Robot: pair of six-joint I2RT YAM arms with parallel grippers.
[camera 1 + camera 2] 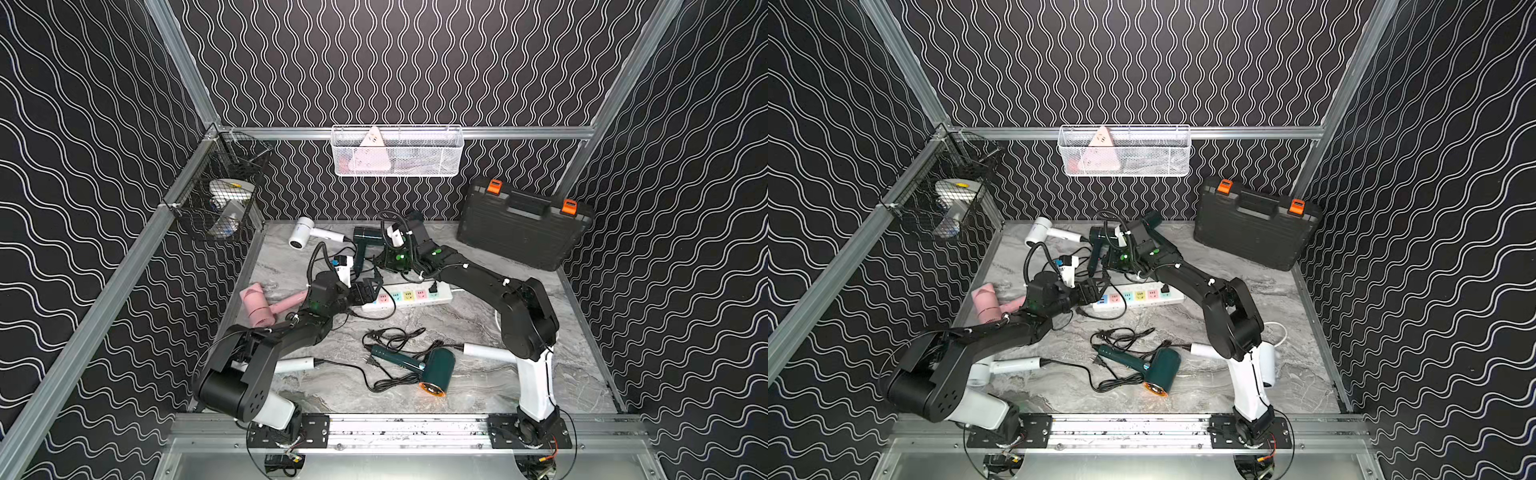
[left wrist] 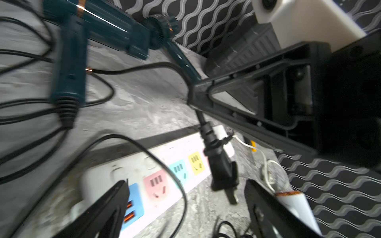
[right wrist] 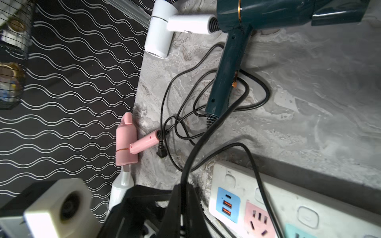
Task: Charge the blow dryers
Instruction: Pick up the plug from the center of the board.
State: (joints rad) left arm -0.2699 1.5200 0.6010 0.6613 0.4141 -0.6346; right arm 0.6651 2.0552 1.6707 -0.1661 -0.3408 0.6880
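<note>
The left arm lay bent low from the lower left of both top views; its claw (image 1: 366,291) stood spread wide and empty just above the blue end of the power strip (image 1: 415,297) on the desk (image 1: 457,399); the right arm angled in from the lower right, its claw (image 3: 181,193) pinched tight on a black cord (image 3: 203,135), the plug (image 2: 222,171) dangling over the strip. That cord ran toward the dark green blow dryer (image 1: 365,245) at centre back; the pink blow dryer (image 1: 259,307) lay at left; a white blow dryer (image 1: 293,365) was half hidden under the left arm; the left wrist view was blurred.
</note>
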